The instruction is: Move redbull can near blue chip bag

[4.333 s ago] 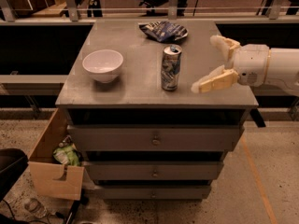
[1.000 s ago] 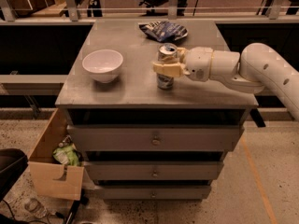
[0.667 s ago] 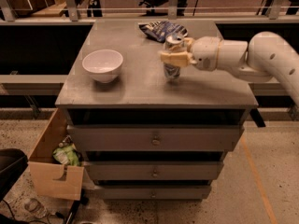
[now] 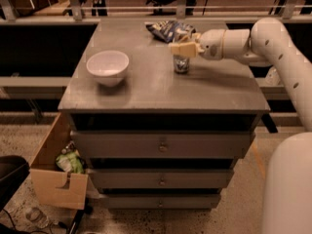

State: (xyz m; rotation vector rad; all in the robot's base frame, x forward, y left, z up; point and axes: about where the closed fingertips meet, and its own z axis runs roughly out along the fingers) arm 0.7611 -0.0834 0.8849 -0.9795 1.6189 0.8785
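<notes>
Gripper (image 4: 185,48) upper centre-right of frame, fingers pinching the top of the redbull can (image 4: 181,66). Can upright, just below the blue chip bag (image 4: 167,29) (white bowl (image 4: 107,66) well left) on cabinet top (image 4: 146,91).

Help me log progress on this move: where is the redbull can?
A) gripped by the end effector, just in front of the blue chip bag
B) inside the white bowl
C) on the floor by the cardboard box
A: the end effector clasps the redbull can near its top, just in front of the blue chip bag.
</notes>
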